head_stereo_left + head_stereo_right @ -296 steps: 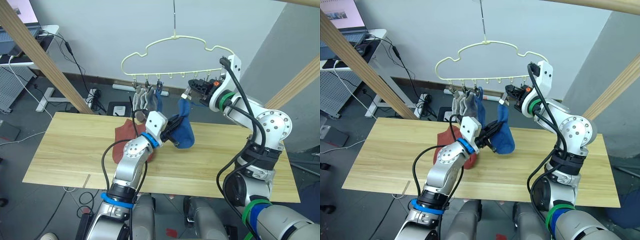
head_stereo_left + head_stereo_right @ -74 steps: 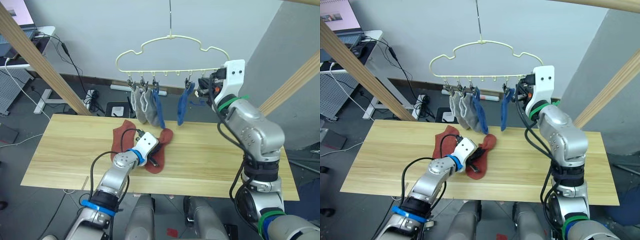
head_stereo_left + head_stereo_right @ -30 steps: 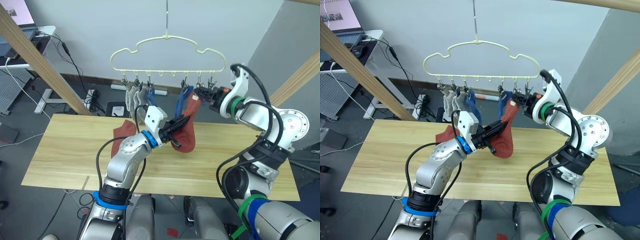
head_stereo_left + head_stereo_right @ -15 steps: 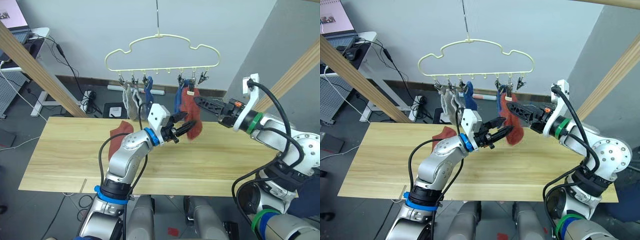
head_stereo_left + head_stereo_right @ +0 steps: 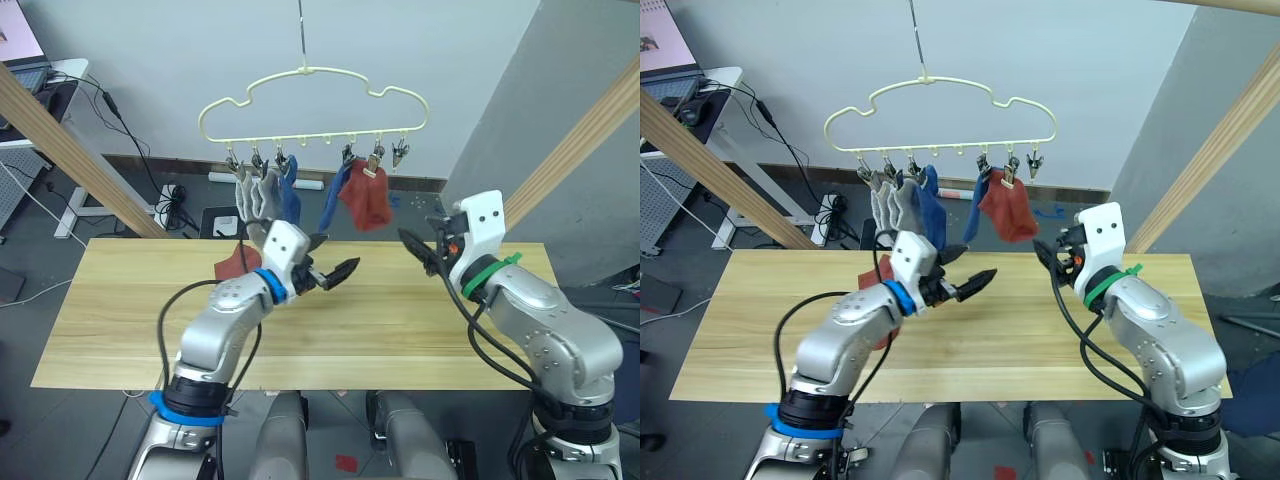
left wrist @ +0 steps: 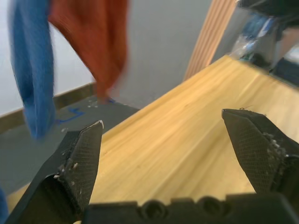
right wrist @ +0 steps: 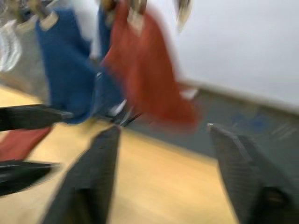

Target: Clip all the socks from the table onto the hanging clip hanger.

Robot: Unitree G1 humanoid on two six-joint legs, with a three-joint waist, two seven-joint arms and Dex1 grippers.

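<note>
One rust-red sock (image 5: 232, 266) lies on the surface (image 5: 400, 330); both grippers' jaws are spread empty, five hang from the clip hanger (image 5: 312, 105).

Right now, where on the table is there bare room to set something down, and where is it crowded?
The table is bare along its left end and along the near edge. Its right end, behind the right gripper, is bare too. It is crowded at the back middle: the last rust-red sock lies there beside the left gripper, under the clip hanger.

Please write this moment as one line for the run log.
left gripper: open, empty | right gripper: open, empty | clip hanger: five socks clipped | table: one rust-red sock left
</note>
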